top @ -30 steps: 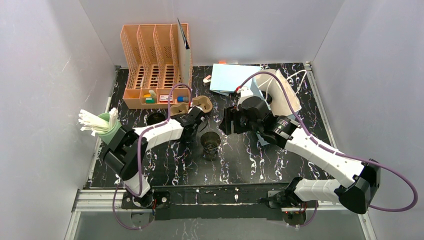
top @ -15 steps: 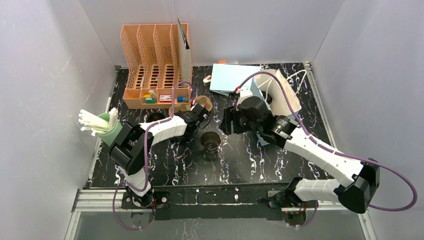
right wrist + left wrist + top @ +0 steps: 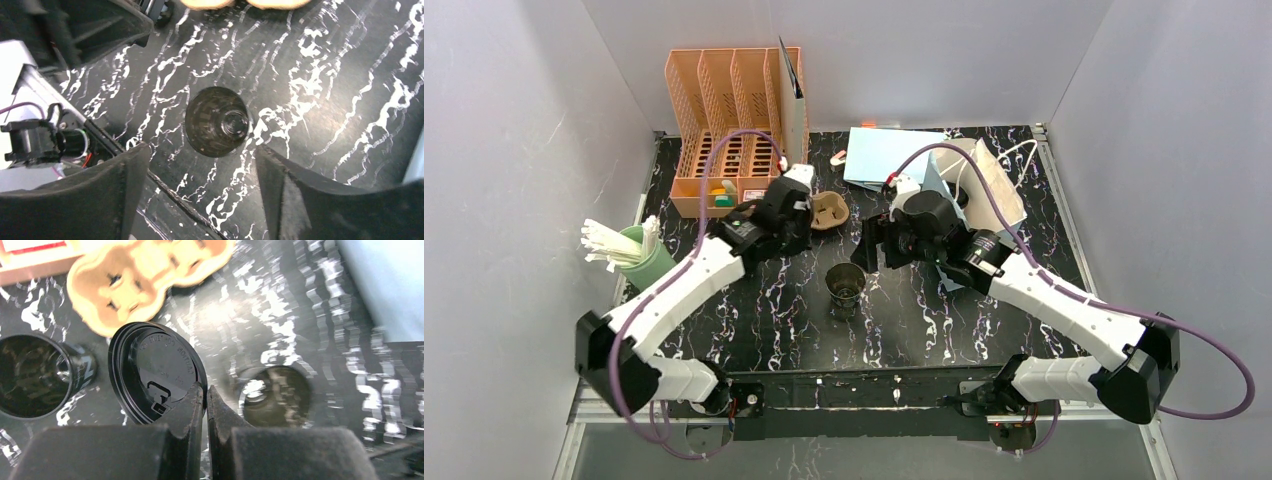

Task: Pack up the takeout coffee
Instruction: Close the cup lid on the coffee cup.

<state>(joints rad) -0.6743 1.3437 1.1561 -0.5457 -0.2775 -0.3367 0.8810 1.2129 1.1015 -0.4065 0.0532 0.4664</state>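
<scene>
A: 2 cups stand open, the centre cup (image 3: 845, 286) and the second cup (image 3: 30, 376), so why does the lid (image 3: 152, 371) hang on a tilt?
B: The left gripper (image 3: 204, 390) has its jaws pressed together on the lid's rim, pinching only the edge, so it slants above the tabletop (image 3: 944, 310) between those cups. My guess: it is meant for 1 of them.
A: And the right gripper (image 3: 202, 167)?
B: Spread wide, holding nothing, directly above the centre cup, probably ready to steady it.
A: The packing?
B: Not begun, I judge: the pulp carrier (image 3: 827, 210) lies empty, the blue bag (image 3: 884, 155) farther back to its right.
A: Surroundings?
B: Black marbled tabletop, plain grey walls (image 3: 524, 150) on 3 sides, an orange organiser (image 3: 734, 120) at the back left.
</scene>
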